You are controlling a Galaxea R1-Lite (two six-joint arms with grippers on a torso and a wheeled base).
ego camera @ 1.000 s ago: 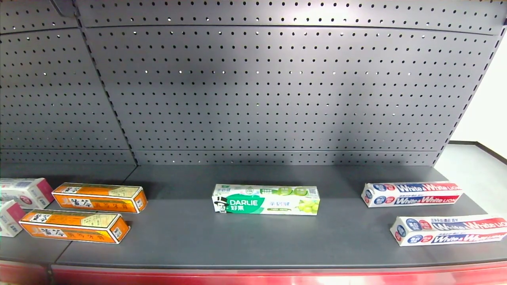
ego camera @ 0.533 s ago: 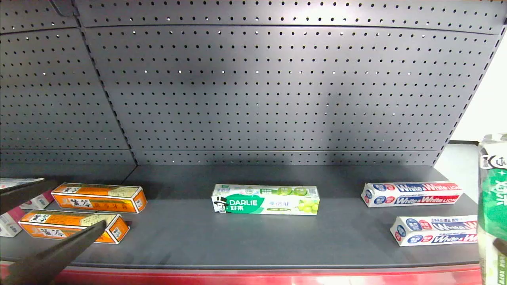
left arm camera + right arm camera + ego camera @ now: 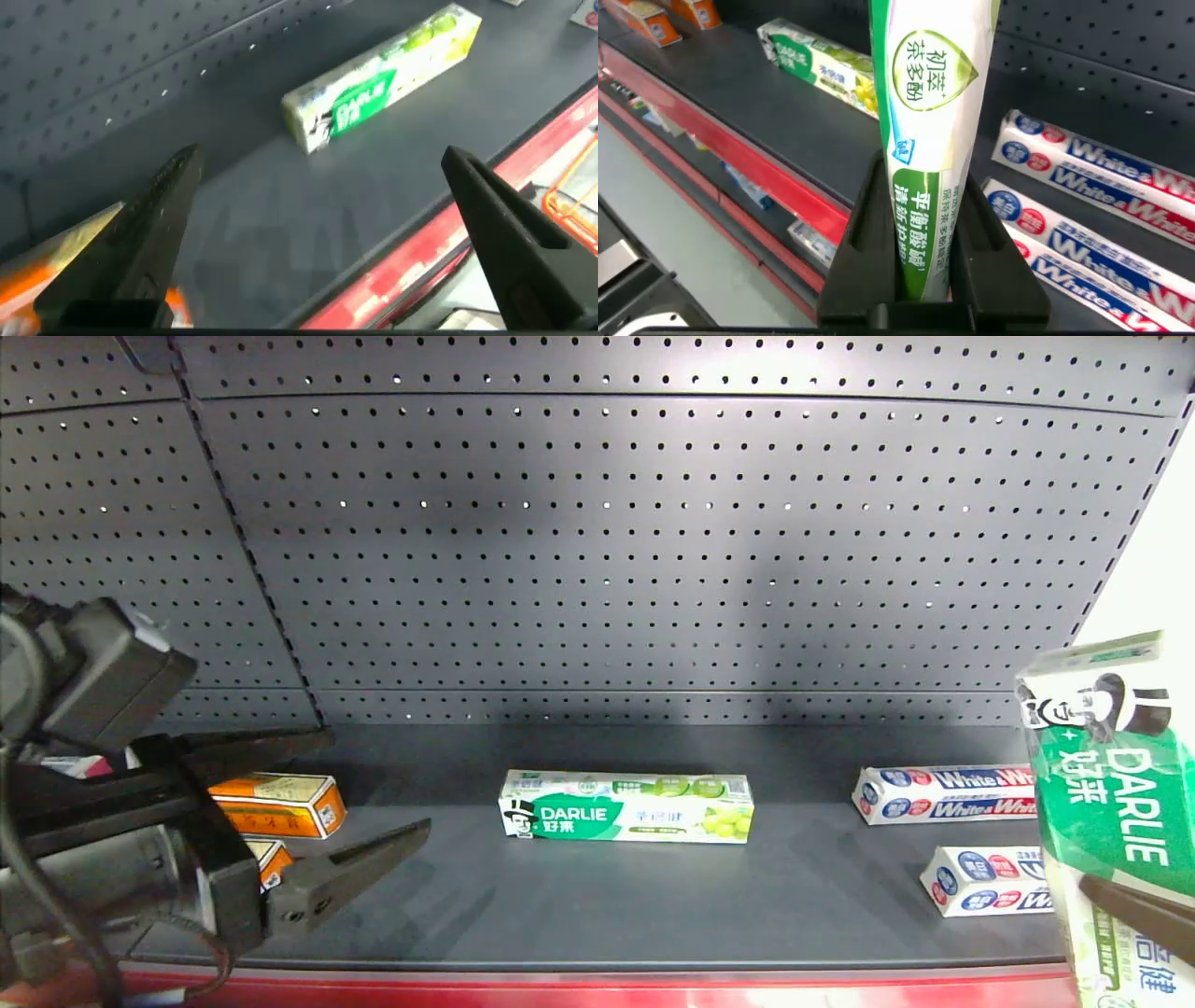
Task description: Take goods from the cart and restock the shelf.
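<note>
Right gripper [image 3: 929, 229] is clamped on a green toothpaste box [image 3: 1111, 784] — the box is held upright in the air at the right end of the shelf [image 3: 597, 905], in front of two white-and-blue boxes [image 3: 943, 793]. Left gripper [image 3: 373, 782] has its jaws spread wide with nothing between them, low over the left side, just before the orange boxes [image 3: 280, 801]. A second green box [image 3: 625, 805] lies flat mid-shelf — apart from both grippers.
</note>
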